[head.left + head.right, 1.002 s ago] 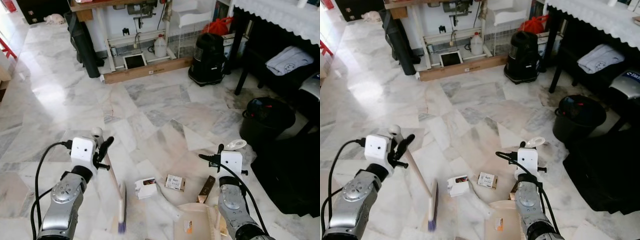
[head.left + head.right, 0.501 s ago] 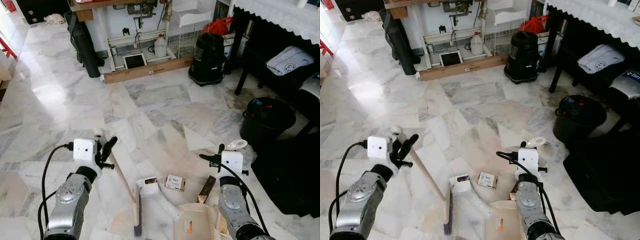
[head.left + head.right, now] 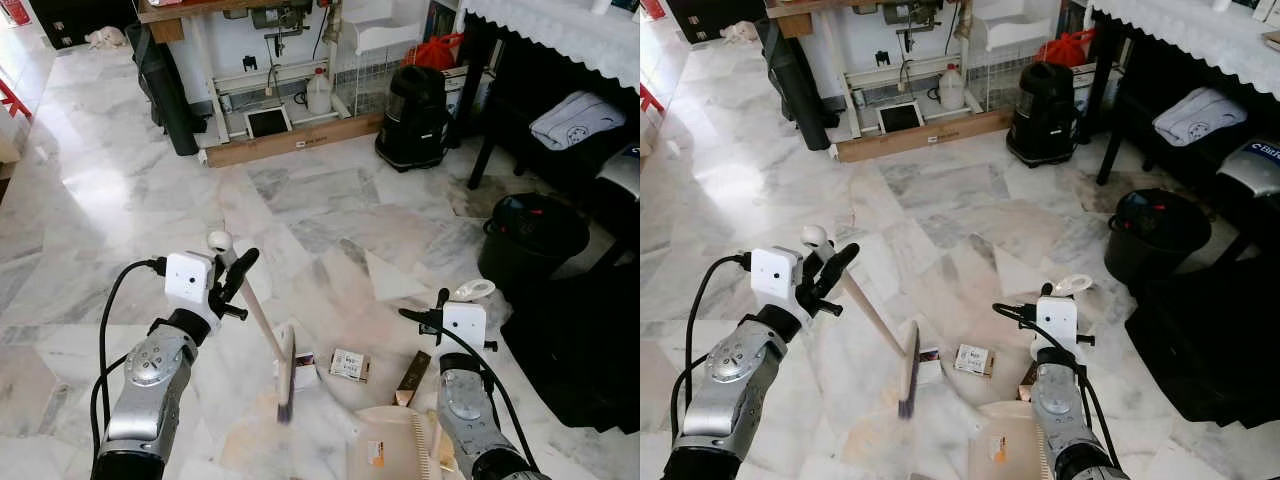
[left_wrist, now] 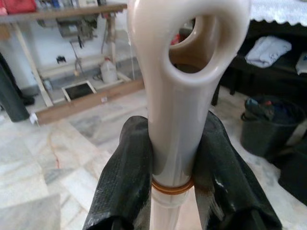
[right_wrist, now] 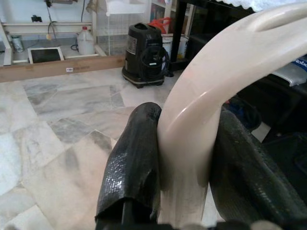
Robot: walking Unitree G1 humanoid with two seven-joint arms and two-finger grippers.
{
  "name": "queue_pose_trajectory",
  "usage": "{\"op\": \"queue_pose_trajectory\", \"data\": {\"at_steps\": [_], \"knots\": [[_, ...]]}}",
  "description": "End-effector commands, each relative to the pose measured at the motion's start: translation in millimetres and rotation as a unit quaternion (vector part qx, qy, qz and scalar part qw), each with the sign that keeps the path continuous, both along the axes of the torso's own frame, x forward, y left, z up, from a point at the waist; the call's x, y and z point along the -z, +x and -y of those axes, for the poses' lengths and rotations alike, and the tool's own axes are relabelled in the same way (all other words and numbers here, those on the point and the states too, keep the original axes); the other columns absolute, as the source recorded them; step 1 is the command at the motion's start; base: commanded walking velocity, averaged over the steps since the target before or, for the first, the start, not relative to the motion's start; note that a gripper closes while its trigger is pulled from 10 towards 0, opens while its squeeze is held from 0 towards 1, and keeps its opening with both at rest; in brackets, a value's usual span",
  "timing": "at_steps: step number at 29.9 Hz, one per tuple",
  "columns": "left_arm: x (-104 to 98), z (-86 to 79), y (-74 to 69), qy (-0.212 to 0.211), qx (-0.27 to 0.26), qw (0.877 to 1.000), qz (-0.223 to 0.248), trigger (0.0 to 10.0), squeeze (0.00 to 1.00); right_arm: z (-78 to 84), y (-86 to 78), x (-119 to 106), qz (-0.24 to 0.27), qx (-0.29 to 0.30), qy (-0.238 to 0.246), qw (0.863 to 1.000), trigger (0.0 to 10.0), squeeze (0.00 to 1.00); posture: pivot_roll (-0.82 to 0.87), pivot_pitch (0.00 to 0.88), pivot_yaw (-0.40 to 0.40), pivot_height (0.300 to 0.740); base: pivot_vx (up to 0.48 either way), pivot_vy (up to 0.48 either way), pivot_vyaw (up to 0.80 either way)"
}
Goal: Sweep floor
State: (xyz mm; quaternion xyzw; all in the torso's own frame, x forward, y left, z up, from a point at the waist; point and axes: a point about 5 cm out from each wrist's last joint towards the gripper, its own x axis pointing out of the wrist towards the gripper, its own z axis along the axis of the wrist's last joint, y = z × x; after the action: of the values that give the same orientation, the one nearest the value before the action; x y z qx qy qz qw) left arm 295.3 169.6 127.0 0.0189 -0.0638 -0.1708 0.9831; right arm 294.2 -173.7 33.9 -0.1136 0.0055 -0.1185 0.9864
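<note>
Left arm raised at lower left of the head view, left gripper (image 3: 232, 282) clamped with both black fingers (image 4: 125, 177) around the cream broom handle (image 4: 175, 120). Right arm low at lower right, right gripper (image 3: 438, 312) closed with its fingers (image 5: 132, 163) on the dustpan handle (image 5: 196, 124).

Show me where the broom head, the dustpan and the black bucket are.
broom head (image 3: 286, 378): left eye view, middle of the bristle bar.
dustpan (image 3: 392, 440): left eye view, bare tray floor.
black bucket (image 3: 533, 262): left eye view, front wall.
</note>
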Motion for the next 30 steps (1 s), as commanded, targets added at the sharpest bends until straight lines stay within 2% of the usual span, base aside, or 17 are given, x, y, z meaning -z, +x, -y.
{"op": "queue_pose_trajectory", "data": {"at_steps": [1,8,12,18,20,30], "knots": [[8.5,-3.0,-1.1,0.009,0.009,1.0,-0.02,10.0,0.0,3.1,-3.4,4.9,-0.015,0.001,-0.009,1.0,10.0,0.0,0.17,0.079,0.063,0.74,0.0,0.0,0.0],[21.0,-6.8,-4.8,0.009,0.021,0.999,-0.048,10.0,0.0,4.5,-3.0,4.0,-0.013,0.001,-0.009,1.0,10.0,0.0,0.17,0.081,0.061,0.74,0.0,0.0,0.0],[32.7,-14.3,-4.8,-0.001,0.001,0.998,-0.064,10.0,0.0,4.4,-3.2,4.5,-0.015,0.0,-0.009,1.0,10.0,0.0,0.16,0.084,0.062,0.74,0.0,0.0,0.0],[34.7,-17.5,-0.9,-0.041,-0.013,0.997,-0.07,10.0,0.0,4.5,-4.1,5.3,-0.016,-0.001,-0.008,1.0,10.0,0.0,0.16,0.087,0.063,0.74,0.0,0.0,0.0],[35.0,-17.3,0.9,-0.069,-0.012,0.995,-0.074,10.0,0.0,4.9,-4.3,5.5,-0.016,0.0,-0.009,1.0,10.0,0.0,0.16,0.087,0.063,0.74,0.0,0.0,0.0],[33.2,-13.4,1.7,-0.115,0.025,0.989,-0.092,10.0,0.0,4.6,-4.0,5.5,-0.017,0.0,-0.008,1.0,10.0,0.0,0.16,0.087,0.065,0.74,0.0,0.0,0.0]]}}
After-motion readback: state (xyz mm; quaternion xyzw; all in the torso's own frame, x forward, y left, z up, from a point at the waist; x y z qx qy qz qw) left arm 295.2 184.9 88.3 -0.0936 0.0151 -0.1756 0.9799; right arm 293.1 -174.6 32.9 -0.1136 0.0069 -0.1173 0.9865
